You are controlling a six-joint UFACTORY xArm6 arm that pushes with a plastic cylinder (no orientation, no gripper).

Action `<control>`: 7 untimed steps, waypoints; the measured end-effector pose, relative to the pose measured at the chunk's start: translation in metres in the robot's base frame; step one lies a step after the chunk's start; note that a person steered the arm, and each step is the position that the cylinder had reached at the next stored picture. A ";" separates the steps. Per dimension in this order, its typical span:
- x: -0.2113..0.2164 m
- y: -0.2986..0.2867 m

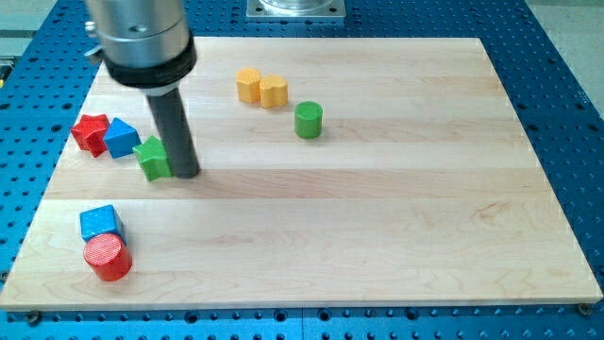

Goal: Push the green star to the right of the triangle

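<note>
My tip [186, 175] rests on the wooden board [396, 236] at the left side, pressed against the right edge of the green star [152, 158]; the rod rises from it into the grey cylindrical mount at the far left. There is no hand on this arm to clench or release — only the bare rod, which touches the star and grasps nothing.

The green star sits just right of the blue triangle [121, 137] (its shape is only roughly readable, so triangle is my best reading), their edges touching or very nearly so; left of the blue piece, and touching it, lies the red star [91, 132].

Nearer, along the left edge, a blue cube [100, 224] stands with a red cylinder [107, 258] directly in front of it, the two in contact; both are well apart from my tip.

Farther off, toward the middle of the board, two yellow blocks sit side by side — a yellow hexagon-like piece [248, 84] and a rounder yellow block [274, 91]; a green cylinder [308, 120] stands near them, to their right and slightly nearer.
</note>
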State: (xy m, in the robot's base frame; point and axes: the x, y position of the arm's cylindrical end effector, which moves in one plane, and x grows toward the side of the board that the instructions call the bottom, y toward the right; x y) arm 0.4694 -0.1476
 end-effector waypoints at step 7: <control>0.013 -0.043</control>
State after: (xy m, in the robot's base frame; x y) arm 0.4828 -0.1907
